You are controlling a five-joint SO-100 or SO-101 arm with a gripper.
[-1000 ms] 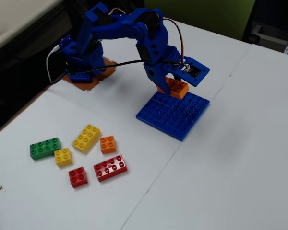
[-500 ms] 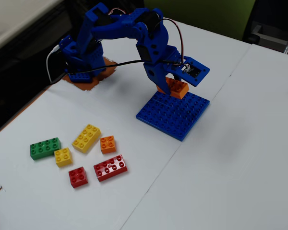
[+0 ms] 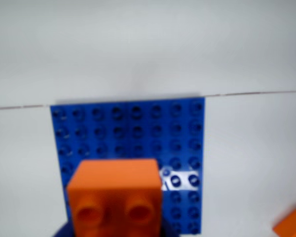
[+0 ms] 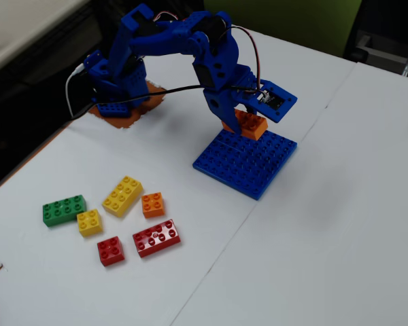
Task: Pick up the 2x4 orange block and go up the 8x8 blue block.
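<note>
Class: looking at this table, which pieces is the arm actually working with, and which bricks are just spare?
In use: 2x4 orange block, gripped by the tool; 8x8 blue block beneath it.

Spare: green brick, long yellow brick, small yellow brick, small orange brick, two red bricks.

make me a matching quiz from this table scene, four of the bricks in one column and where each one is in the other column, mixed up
Fixed view.
1. orange 2x4 block
2. blue baseplate
3. green brick
4. long red brick

A. leftmost of the loose bricks
B. flat on the table under the gripper
C. held in the gripper
D. right of the small red brick

Pairs: 1-C, 2-B, 3-A, 4-D
</note>
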